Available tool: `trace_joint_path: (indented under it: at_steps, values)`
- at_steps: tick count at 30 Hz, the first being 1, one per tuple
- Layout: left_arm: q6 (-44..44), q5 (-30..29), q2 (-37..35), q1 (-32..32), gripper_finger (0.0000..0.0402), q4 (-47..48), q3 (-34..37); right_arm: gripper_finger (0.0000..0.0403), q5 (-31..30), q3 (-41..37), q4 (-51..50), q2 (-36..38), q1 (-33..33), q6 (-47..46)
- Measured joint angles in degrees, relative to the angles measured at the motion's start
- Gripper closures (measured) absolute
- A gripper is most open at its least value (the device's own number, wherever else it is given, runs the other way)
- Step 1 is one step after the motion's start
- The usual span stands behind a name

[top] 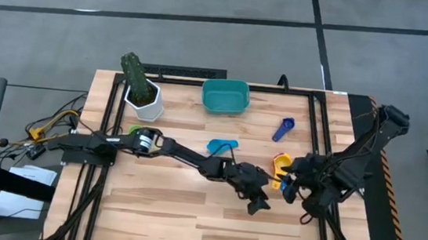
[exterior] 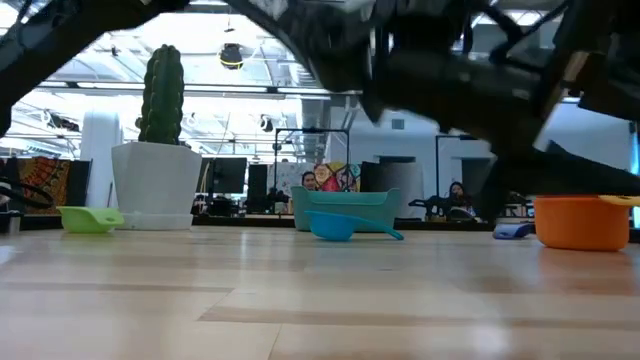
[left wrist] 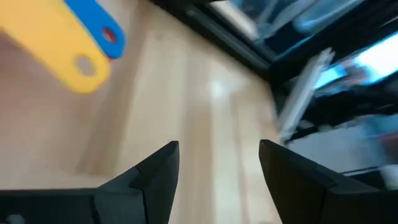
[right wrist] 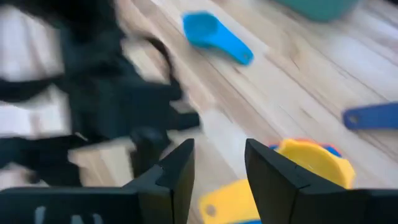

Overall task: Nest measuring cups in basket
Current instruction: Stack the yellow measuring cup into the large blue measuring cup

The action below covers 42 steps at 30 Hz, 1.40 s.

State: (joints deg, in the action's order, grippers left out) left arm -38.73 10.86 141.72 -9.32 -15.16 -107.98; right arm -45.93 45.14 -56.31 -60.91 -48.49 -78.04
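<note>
My right gripper [right wrist: 217, 165] — jaws parted, empty — sits right beside the yellow cup stack [top: 280, 163]; handle points at me. Left gripper [top: 257, 203] open, farther. Basket [top: 225, 96] far across — empty.

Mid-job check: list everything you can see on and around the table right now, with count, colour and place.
basket: one, teal, far middle of the table, no cup seen in it.
light blue measuring cup: one, table centre, in front of the basket.
dark blue measuring cup: one, right of centre.
nested cups: yellow over orange, right side, beside the right gripper.
green measuring cup: one, by the plant pot.
plant pot: one, white, cactus-like green plant, far left.
left gripper: open, empty, centre-right over bare wood.
right gripper: open, by the nested cups.
</note>
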Motion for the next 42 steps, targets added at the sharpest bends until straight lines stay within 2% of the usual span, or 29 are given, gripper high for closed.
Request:
trace_joint_path:
  at_steps: [5, 9, 13, 15, 20, 25, 29, 33, 38, 42]
  values:
    - [6.94, -11.32, -5.45, -2.78, 0.0191, 15.34, 0.0, 0.0258, 6.85, -0.8, 0.18, -2.19, 2.51, 2.65]
    - [9.99, -23.8, -9.62, -5.24, 0.0191, 25.72, 0.0, 0.0271, 8.99, -0.89, 0.68, -5.2, 4.35, 6.74]
    - [11.22, -35.83, -14.34, -7.37, 0.0191, 33.42, 1.64, 0.0281, 11.59, -0.89, 3.19, -8.32, 6.82, 12.35]
    - [11.23, -38.97, -16.92, -7.89, 0.0191, 35.16, 3.7, 0.0284, 12.25, -0.89, 4.3, -9.51, 7.96, 15.11]
    - [7.45, -41.21, -24.61, -7.33, 0.0191, 32.82, 16.73, 0.0284, 13.8, -0.89, 8.4, -10.83, 10.61, 22.5]
    - [3.47, -40.59, -33.59, -4.74, 0.0191, 19.65, 33.91, 0.0285, 16.56, -0.89, 11.24, -10.64, 13.18, 31.25]
    - [3.29, -40.15, -38.86, -2.79, 0.0191, 10.98, 43.03, 0.0285, 21.15, -0.89, 14.47, -11.62, 15.43, 38.26]
    - [2.49, -43.27, -42.16, -2.41, 0.0191, 10.19, 47.19, 0.0285, 27.22, -0.87, 18.34, -14.93, 16.91, 42.59]
    - [2.06, -47.21, -42.62, -2.97, 0.0191, 10.03, 48.45, 0.0285, 33.81, -0.87, 17.12, -18.81, 17.54, 43.35]
    - [2.21, -48.1, -42.36, -3.54, 0.0191, 9.28, 48.43, 0.0285, 35.42, -0.84, 13.51, -20.13, 17.25, 41.42]
